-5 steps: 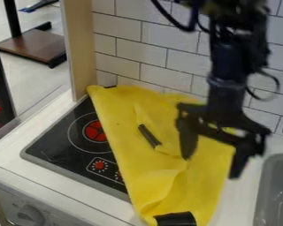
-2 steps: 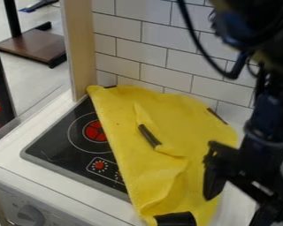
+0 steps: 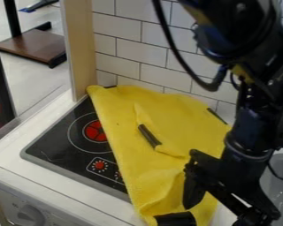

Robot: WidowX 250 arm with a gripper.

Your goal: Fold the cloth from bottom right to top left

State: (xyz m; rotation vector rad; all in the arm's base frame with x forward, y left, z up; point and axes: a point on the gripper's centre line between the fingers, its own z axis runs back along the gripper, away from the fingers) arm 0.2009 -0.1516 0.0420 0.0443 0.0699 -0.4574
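The arm (image 3: 265,48) is glossy black, with rounded housings and olive-yellow patches (image 3: 198,15). A thick black cable (image 3: 178,55) loops down its left side; a greyish ring (image 3: 247,153) rims the wrist above the angular black gripper (image 3: 219,213).

We count one yellow cloth (image 3: 129,119), four dark pieces (image 3: 148,136) on or beside it, one black stovetop (image 3: 55,141) with one red burner (image 3: 95,131) showing, one grey knob (image 3: 30,215), one sink (image 3: 280,162), one white bench (image 3: 43,176), one robot arm (image 3: 250,114), one gripper (image 3: 219,213) and one brown-topped stand (image 3: 34,45).
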